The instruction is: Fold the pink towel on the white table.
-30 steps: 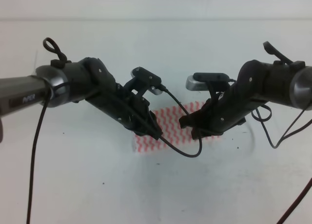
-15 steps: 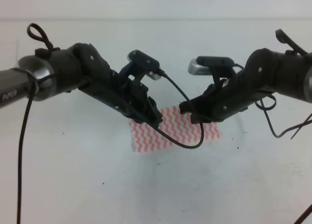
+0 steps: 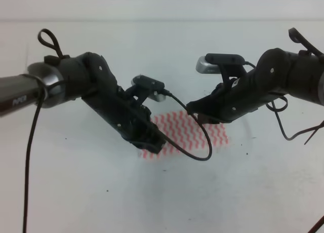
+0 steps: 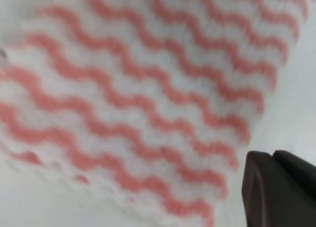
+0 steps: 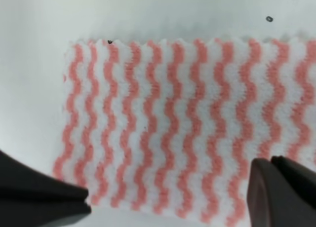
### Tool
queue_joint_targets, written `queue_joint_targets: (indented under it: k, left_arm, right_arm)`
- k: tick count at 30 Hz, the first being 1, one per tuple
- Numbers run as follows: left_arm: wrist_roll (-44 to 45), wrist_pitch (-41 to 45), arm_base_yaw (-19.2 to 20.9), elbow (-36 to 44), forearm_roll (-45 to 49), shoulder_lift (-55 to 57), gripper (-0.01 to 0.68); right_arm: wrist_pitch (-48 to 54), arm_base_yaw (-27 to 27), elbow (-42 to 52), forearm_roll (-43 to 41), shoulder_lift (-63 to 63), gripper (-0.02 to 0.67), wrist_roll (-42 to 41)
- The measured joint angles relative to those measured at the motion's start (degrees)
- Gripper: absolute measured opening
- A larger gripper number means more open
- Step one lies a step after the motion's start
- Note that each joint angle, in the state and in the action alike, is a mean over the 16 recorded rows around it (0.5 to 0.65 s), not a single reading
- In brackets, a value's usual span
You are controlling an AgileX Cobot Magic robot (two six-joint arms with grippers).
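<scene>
The thin rectangular cloth with pink-red and white wavy stripes (image 3: 190, 134) lay flat on the plain white table (image 3: 76, 192), between the two black arms. The left gripper (image 3: 154, 144) hung low over the cloth's near left corner; whether its jaws were apart I could not tell. The right gripper (image 5: 168, 200) hovered above it, jaws spread wide. The cloth looked light, soft and limp, so I'd pinch it at the corners along one edge.
</scene>
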Motion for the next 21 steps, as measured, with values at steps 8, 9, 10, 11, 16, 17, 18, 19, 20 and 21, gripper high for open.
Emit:
queue_joint_targets:
  k: [8,9,10,11,16,17,18,19,20,21]
  left_arm:
    - [-2.9,1.6,0.0,0.0,3.2,1.2,-0.005]
    - [-3.1,1.7,0.0,0.0,3.6,1.2,-0.005]
    - [-3.4,1.6,0.0,0.0,4.0,1.3,-0.005]
    - [-3.6,1.5,0.0,0.0,4.4,1.3,-0.005]
    - [-4.6,0.3,0.0,0.0,6.8,1.4,-0.005]
    - [-4.8,0.0,0.0,0.0,7.2,1.4,-0.005]
    - [-4.8,-0.3,0.0,0.0,7.6,1.4,-0.005]
    - [-4.9,-0.6,0.0,0.0,7.9,1.4,-0.005]
    - [-5.0,-0.9,0.0,0.0,8.2,1.4,-0.005]
    - [-5.0,-1.2,0.0,0.0,8.5,1.4,-0.005]
  right_arm:
    - [0.3,0.0,0.0,0.0,0.1,-0.018,0.0]
    - [0.4,0.0,0.0,0.0,0.2,-0.018,0.0]
    - [0.4,0.0,0.0,0.0,0.2,-0.018,0.0]
    - [0.5,0.0,0.0,0.0,0.1,-0.018,0.0]
    - [0.6,0.0,0.0,0.0,0.1,-0.018,0.0]
    - [0.6,0.0,0.0,0.0,0.1,-0.018,0.0]
    - [0.7,0.0,0.0,0.0,0.1,-0.018,-0.1]
    - [0.7,0.0,0.0,0.0,0.1,-0.018,-0.1]
    - [0.7,0.0,0.0,0.0,0.1,-0.018,-0.1]
    - [0.7,0.0,0.0,0.0,0.1,-0.018,-0.1]
